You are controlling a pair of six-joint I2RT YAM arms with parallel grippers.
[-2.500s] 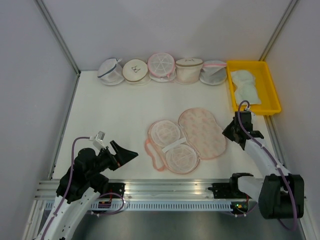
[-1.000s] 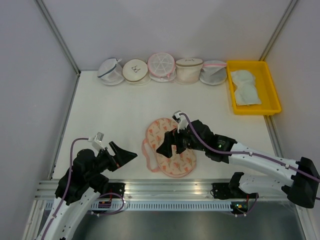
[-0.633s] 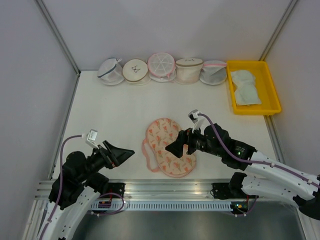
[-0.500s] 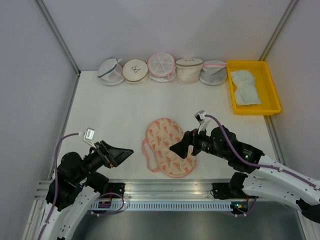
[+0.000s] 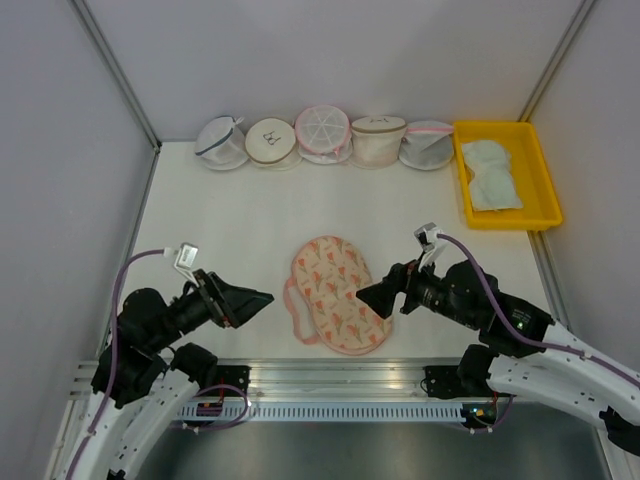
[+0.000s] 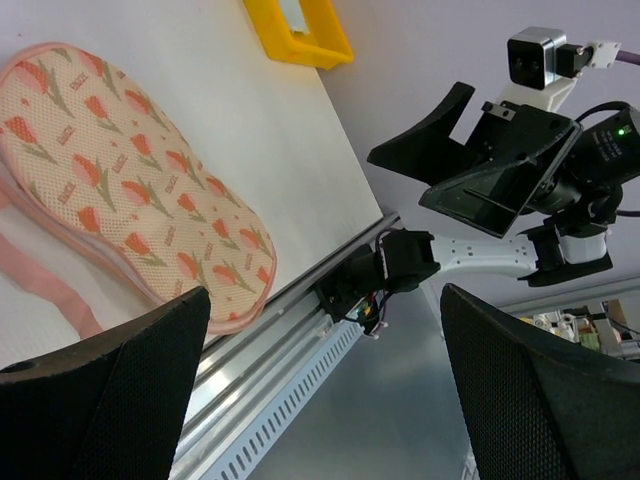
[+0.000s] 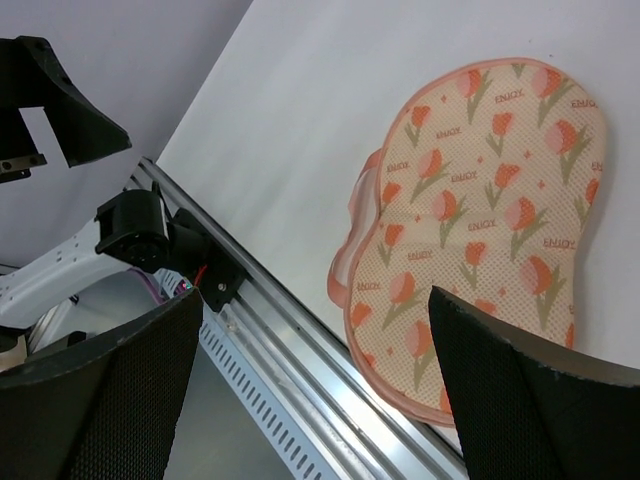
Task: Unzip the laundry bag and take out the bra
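Right end effector (image 5: 368,298) has risen above the laundry bag (image 5: 338,293). The bag lay spread open a couple of seconds ago and is now folded shut, printed side up.

Both sets of fingers stand wide apart with nothing between them, as each wrist view shows. Left end effector (image 5: 262,298) hangs above the tabletop (image 5: 230,230).

Bag position: just ahead of and below the right tips, and ahead of the left tips with bare tabletop between. Its pink loop (image 5: 297,310) trails on the side nearer the left end effector.

The bra (image 5: 487,172), as I read the pale cloth, sits in the yellow tray (image 5: 552,200), well behind and outboard of the right end effector.

Handling, my estimate:
- The bag is light, limp fabric.
- It will likely slide and bunch if pulled from one side only.
- Best holds look like the pink trim at a lobe's edge or the loop, with the other end effector pinning it.
- I cannot make out the zip pull.
- The bra is soft, so I would pinch a fold of it.
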